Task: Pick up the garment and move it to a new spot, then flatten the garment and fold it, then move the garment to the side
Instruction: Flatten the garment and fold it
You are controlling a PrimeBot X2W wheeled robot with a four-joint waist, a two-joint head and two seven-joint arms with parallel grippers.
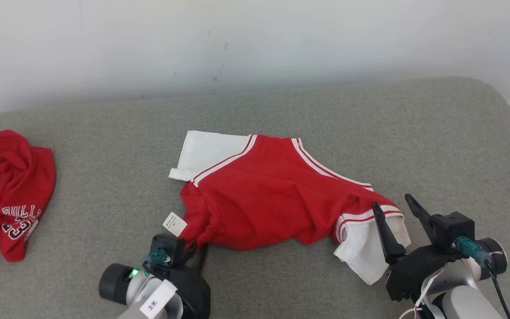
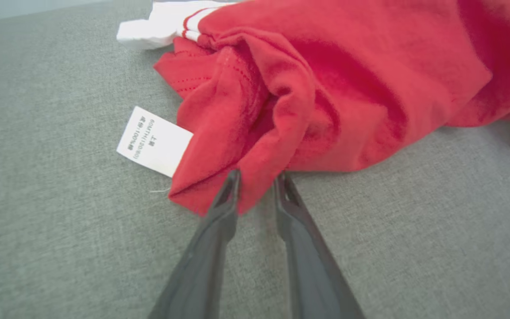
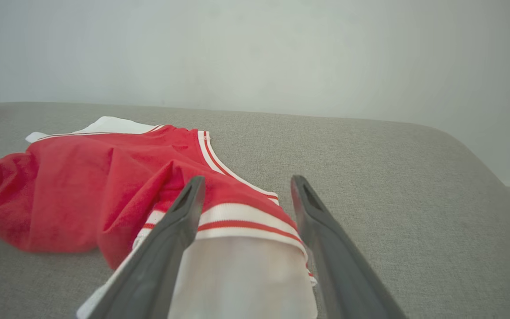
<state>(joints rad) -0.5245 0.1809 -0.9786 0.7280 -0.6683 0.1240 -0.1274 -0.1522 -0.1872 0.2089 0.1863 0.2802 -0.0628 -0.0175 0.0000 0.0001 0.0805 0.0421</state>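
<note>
The left gripper (image 2: 257, 188) has its two dark fingers close together, one on each side of a bunched-up corner of the red shirt (image 2: 348, 88). A bit of red cloth sits between the tips, but I cannot tell if it is squeezed tight or only touched. I think the gripper goes for this corner because it looks like the bottom edge of the shirt, and a corner is a good place to pull from. Just beside it, a small white tag (image 2: 154, 141) with tiny writing lies flat on the grey cushion (image 2: 38, 221). The right gripper (image 3: 246, 181) is wide open and holds nothing. Its fingers point over the white sleeve (image 3: 241, 274) with the red and white stripes, one finger on each side. I think it stays open there while the left gripper alone pulls its corner out. The shirt lies in the middle of the cushion, all wrinkly and not flat, with its other white sleeve toward the wall (image 1: 237, 35). Spreading it out flat looks like the job right now. Another red shirt (image 1: 11, 190) with "BULLS" on it lies crumpled far off at the left end.
</note>
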